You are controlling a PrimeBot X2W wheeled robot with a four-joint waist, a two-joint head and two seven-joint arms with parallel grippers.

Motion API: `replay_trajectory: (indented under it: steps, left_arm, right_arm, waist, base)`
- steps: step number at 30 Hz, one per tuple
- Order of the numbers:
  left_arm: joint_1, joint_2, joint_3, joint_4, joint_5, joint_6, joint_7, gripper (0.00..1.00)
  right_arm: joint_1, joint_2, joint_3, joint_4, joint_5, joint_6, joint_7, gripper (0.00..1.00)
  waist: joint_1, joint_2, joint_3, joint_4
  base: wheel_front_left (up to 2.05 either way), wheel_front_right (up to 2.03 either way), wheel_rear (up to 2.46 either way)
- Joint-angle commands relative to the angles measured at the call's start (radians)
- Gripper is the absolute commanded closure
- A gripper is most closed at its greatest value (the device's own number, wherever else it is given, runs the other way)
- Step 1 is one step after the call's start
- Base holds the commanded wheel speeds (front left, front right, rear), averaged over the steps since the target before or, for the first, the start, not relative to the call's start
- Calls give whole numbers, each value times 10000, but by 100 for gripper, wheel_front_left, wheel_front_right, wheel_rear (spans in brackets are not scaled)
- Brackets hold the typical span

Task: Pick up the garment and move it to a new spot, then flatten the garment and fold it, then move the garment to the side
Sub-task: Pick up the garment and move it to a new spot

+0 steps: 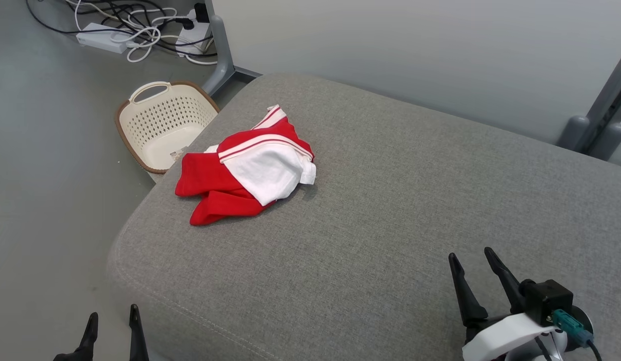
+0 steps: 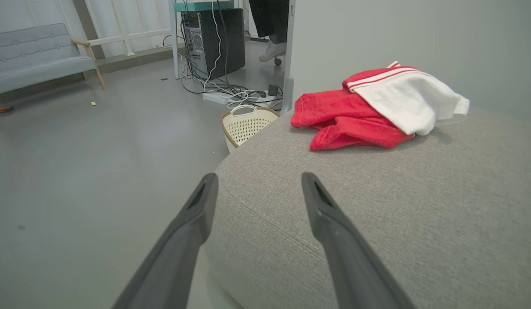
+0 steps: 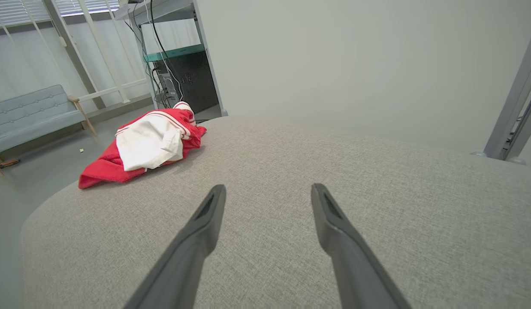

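A crumpled red and white garment (image 1: 245, 170) lies in a heap near the far left corner of the grey cushioned surface (image 1: 391, 200). It shows again in the left wrist view, garment (image 2: 377, 107), and in the right wrist view, garment (image 3: 149, 143). My left gripper (image 1: 113, 318) stands open at the lower left, off the cushion's near left edge, well short of the garment. My right gripper (image 1: 473, 260) is open over the cushion's near right part, far from the garment. Both grippers, left (image 2: 259, 182) and right (image 3: 269, 193), hold nothing between their fingers.
A cream perforated basket (image 1: 162, 123) stands on the floor beside the cushion's far left corner. Power strips and tangled cables (image 1: 140, 30) lie behind it. A grey wall panel (image 1: 416, 45) runs along the cushion's far edge. A pale blue sofa (image 2: 34, 56) stands across the room.
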Motion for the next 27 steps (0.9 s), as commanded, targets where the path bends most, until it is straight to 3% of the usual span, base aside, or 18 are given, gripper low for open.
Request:
replay_trajectory:
  steps: [1,10,19,27]
  left_arm:
    - [65,29,59,4,-137,67,2,0]
    - [-395,31,253,522,-723,-438,1,0]
    - [-1856,28,960,1522,-729,-1164,2,0]
    - [-3674,434,1132,2667,-485,-1653,2,0]
  right_arm:
    - [-110,-76,19,36,-35,1,4,0]
    - [92,-74,-77,67,-237,1,5,0]
    - [-351,-79,-149,-153,-775,-1,5,0]
    - [-864,-71,-159,-475,-1152,1,5,0]
  waist:
    - [0,0,59,25]
    - [0,0,131,-137]
    - [0,0,1009,-1204]
    - [0,0,1945,-1997]
  base:
    - [0,0,0]
    - [0,0,0]
    - [0,0,0]
    - [0,0,0]
